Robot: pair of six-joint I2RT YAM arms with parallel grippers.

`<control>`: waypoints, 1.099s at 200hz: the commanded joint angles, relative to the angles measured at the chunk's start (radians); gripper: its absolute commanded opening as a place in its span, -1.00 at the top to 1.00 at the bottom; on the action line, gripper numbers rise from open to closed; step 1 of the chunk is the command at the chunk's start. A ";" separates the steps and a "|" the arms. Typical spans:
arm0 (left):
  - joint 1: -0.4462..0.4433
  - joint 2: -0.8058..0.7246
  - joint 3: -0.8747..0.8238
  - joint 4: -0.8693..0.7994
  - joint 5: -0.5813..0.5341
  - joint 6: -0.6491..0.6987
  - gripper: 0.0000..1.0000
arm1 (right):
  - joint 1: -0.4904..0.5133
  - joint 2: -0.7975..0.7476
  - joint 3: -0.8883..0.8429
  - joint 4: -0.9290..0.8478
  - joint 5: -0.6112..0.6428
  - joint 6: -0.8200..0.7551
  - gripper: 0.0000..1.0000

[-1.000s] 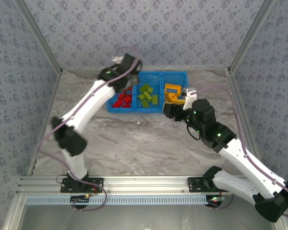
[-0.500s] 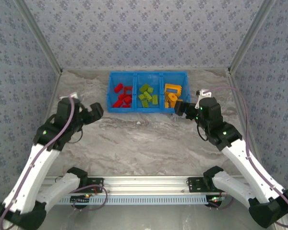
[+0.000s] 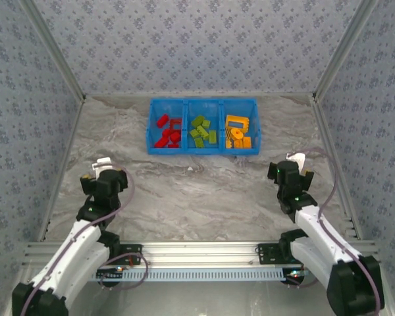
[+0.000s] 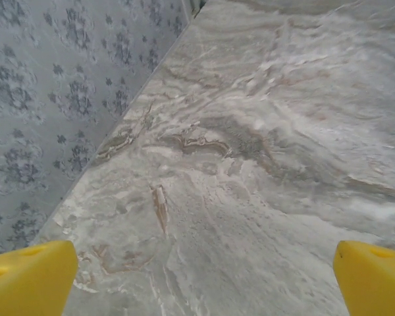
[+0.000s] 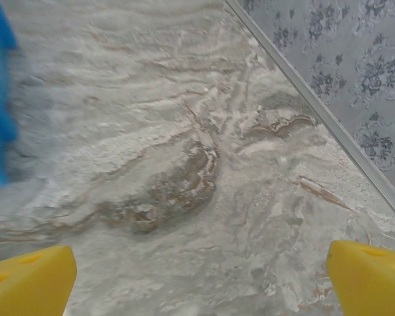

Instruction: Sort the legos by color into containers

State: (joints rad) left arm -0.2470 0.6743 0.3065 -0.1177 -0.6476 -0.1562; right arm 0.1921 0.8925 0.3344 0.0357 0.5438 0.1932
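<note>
Since the legos point(image 3: 199, 122) lie sorted in the blue tray point(image 3: 184, 151), the wide-open, empty left gripper point(image 4: 201, 276) and right gripper point(image 5: 201, 276) should park gently.

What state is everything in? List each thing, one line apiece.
blue tray: flat on the table, all three compartments holding bricks.
red legos: lying in the left compartment.
green legos: lying in the middle compartment.
orange legos: lying in the right compartment.
left gripper: open, empty, over bare table.
right gripper: open, empty, over bare table.
</note>
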 commanded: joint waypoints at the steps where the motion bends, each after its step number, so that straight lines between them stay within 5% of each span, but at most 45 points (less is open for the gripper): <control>1: 0.127 0.099 -0.036 0.318 0.140 0.031 -0.99 | -0.057 0.113 -0.015 0.307 -0.055 -0.074 -1.00; 36: 0.194 0.428 0.000 0.564 0.229 0.016 -0.99 | -0.117 0.364 0.034 0.480 -0.133 -0.125 -1.00; 91: 0.231 0.774 0.119 0.843 0.403 0.087 -0.99 | -0.193 0.559 0.026 0.780 -0.266 -0.156 -1.00; 106: 0.239 0.878 0.065 1.056 0.442 0.101 -0.99 | -0.192 0.564 0.028 0.776 -0.295 -0.169 -1.00; 131: 0.240 0.859 0.058 1.018 0.544 0.136 -0.99 | -0.186 0.657 -0.014 0.958 -0.326 -0.195 -1.00; 143: 0.242 0.863 0.098 0.956 0.571 0.145 -0.99 | -0.193 0.613 0.039 0.773 -0.299 -0.157 -1.00; 152: 0.260 0.857 0.109 0.921 0.588 0.125 -0.99 | -0.190 0.641 0.015 0.874 -0.289 -0.176 -1.00; 220: 0.269 0.859 0.104 0.933 0.602 0.118 -0.99 | -0.181 0.631 0.026 0.836 -0.277 -0.176 -1.00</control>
State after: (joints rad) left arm 0.0196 1.5337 0.3904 0.7891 -0.0734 -0.0444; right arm 0.0071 1.5177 0.3508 0.8402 0.2497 0.0349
